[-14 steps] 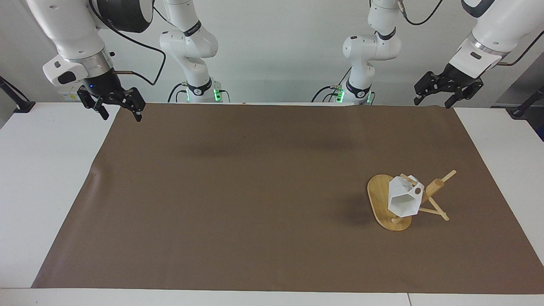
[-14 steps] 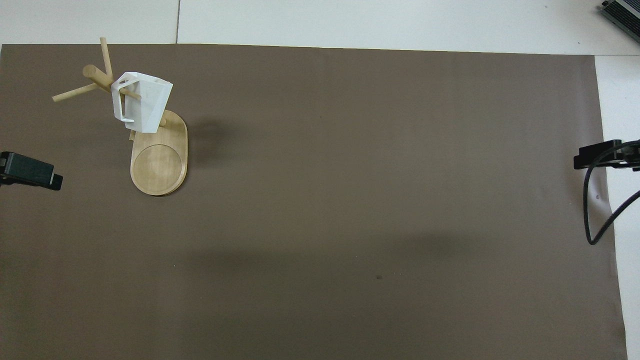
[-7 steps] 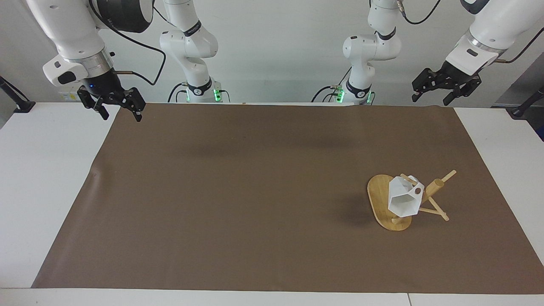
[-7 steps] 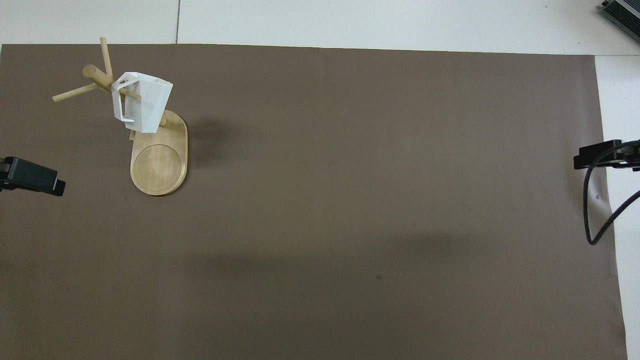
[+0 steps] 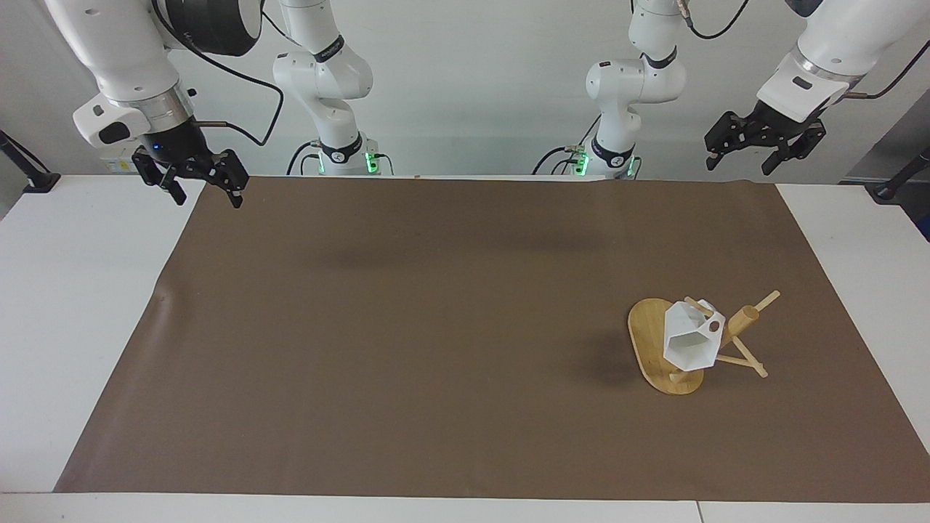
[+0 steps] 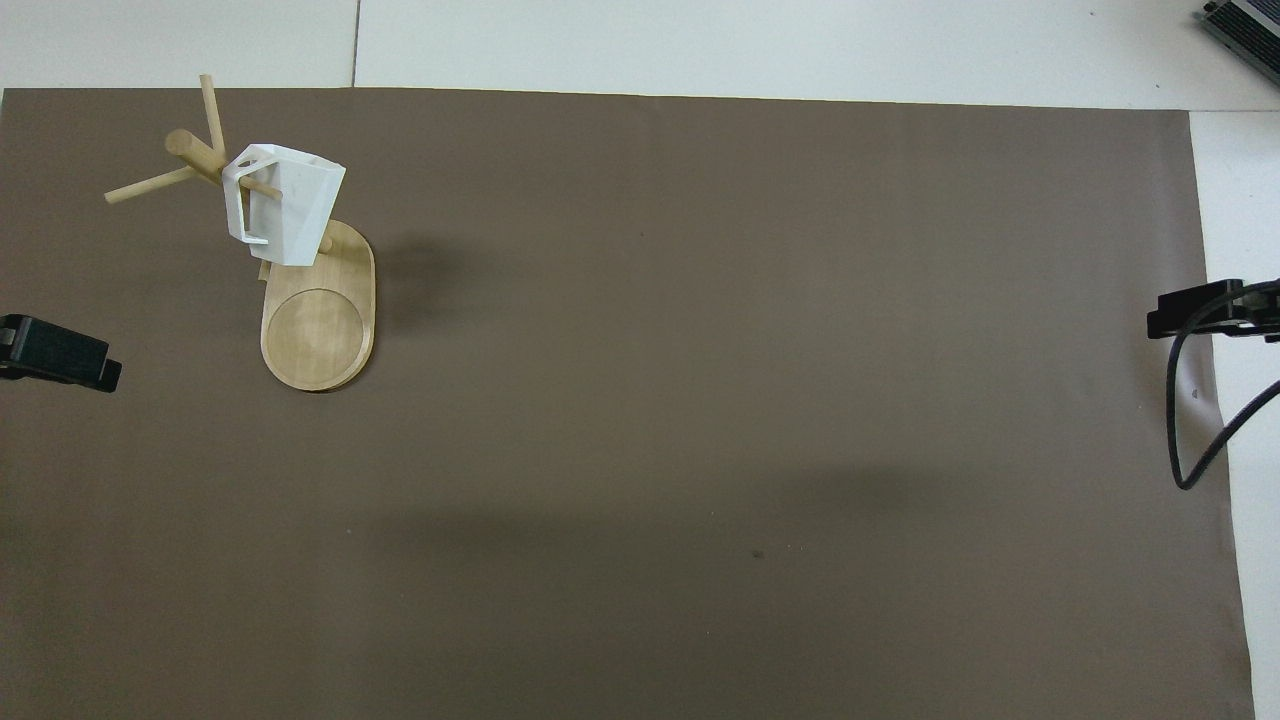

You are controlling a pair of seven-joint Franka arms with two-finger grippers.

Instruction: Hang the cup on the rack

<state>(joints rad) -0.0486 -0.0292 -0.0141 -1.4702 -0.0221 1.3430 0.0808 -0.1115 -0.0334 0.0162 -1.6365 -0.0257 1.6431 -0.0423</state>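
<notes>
1. cup (image 5: 690, 343) hangs by its handle on a rack (image 5: 657, 341) peg, lower right of frame; task looks done.
2. left gripper (image 5: 758, 145) upper right and right gripper (image 5: 195, 180) upper left: jaws wide open, holding nothing.

Cup (image 5: 689, 341) on rack (image 5: 657, 347), left arm's end.

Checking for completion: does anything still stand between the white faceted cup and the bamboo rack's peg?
Nothing visible: the white faceted cup already hangs by its handle on a peg of the bamboo rack.

Even, bright light (soft shadows), sharp.
</notes>
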